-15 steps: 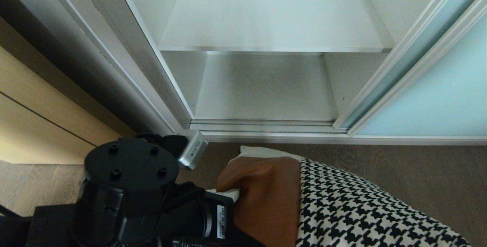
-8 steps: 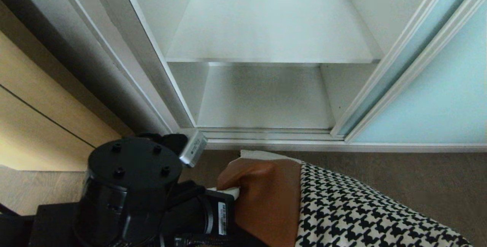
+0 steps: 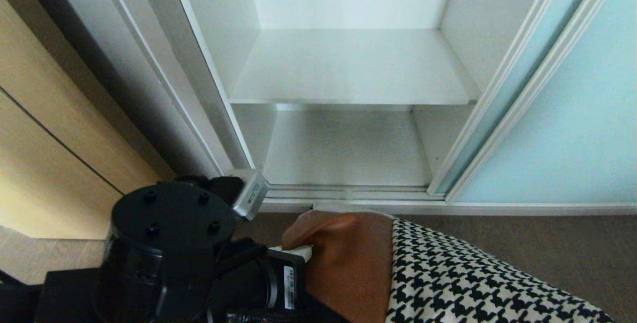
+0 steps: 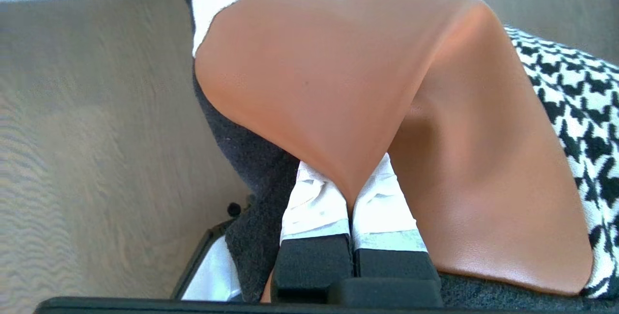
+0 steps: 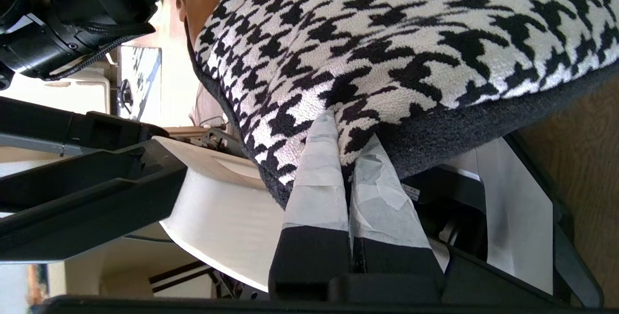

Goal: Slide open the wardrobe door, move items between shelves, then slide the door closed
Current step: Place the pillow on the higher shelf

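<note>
Both grippers pinching cushion, held in front of open wardrobe

Left gripper (image 4: 349,198) clenched on a fold of the cushion's (image 3: 428,268) tan leather end, white-taped fingers (image 4: 314,202) nearly meeting with leather creased between them; right gripper (image 5: 346,169) clenched on the houndstooth edge near the black underside, fabric bunched between its pads; cushion spans between the two, off the floor (image 3: 522,243), just outside the wardrobe sill; looks soft, light, floppy, sags and puckers at each pinch; leather likely slick so deeper bite safer there, woven side probably grips better; best held at both short ends as now; door (image 3: 562,129) slid aside to the right, glass pale blue; upper shelf (image 3: 348,69) and lower shelf (image 3: 343,149) both bare, straight ahead of the cushion.
</note>
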